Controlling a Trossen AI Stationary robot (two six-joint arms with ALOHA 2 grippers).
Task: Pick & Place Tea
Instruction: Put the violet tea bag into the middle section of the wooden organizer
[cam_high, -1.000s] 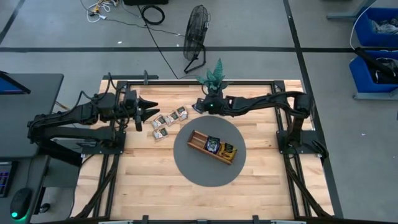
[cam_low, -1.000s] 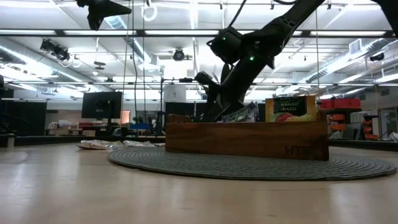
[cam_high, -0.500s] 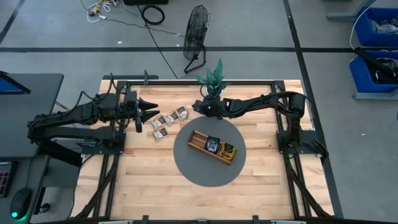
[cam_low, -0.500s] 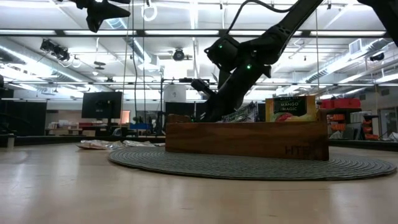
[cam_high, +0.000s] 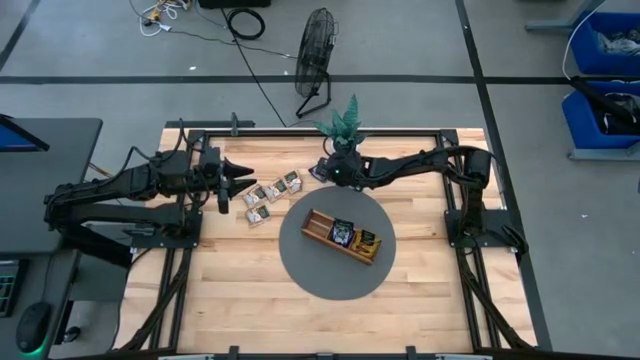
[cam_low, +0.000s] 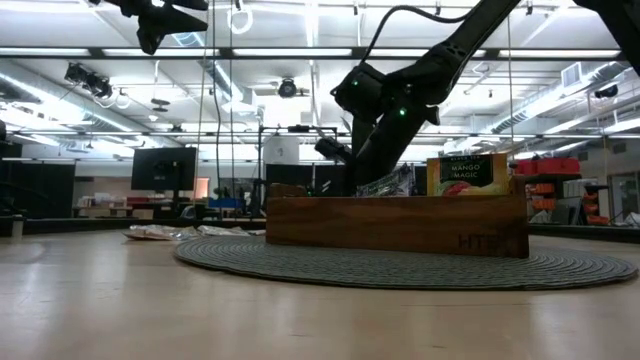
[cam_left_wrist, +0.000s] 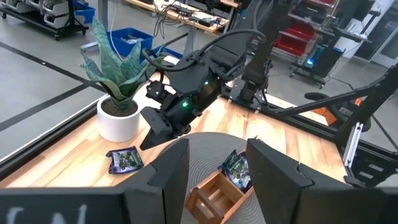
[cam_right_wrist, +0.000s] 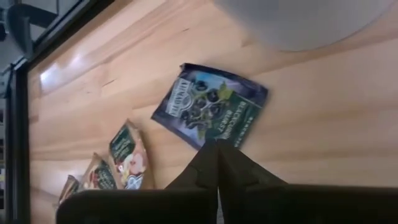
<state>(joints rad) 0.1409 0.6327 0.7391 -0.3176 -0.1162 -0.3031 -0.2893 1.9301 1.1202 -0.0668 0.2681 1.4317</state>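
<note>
Change: the right tool (cam_right_wrist: 217, 163) has just snapped its fingers together — a second back they were spread, now they meet in a closed wedge.
Catch: nothing between them that I can see; the dark navy sachet (cam_right_wrist: 210, 106) lies flat on the wooden surface (cam_right_wrist: 323, 118), just past the tips.
Meaning: by my read this grab missed, so that sachet is yet to be lifted and carried over.
Right tool position: low over the surface beside the potted plant (cam_high: 344, 125), at the far rim of the round grey mat (cam_high: 300, 266).
Left tool: (cam_high: 243, 171) partly open, hanging clear of the loose sachets (cam_high: 268, 194), waiting.
Navy sachet look: small, flat, square, glossy, berry picture and pale lettering, one corner toward the mat.
Other tea: paler sachets trail away across the surface; two packets stand in the wooden tray (cam_high: 318, 227) on the mat, one yellow-orange (cam_low: 467, 173).
</note>
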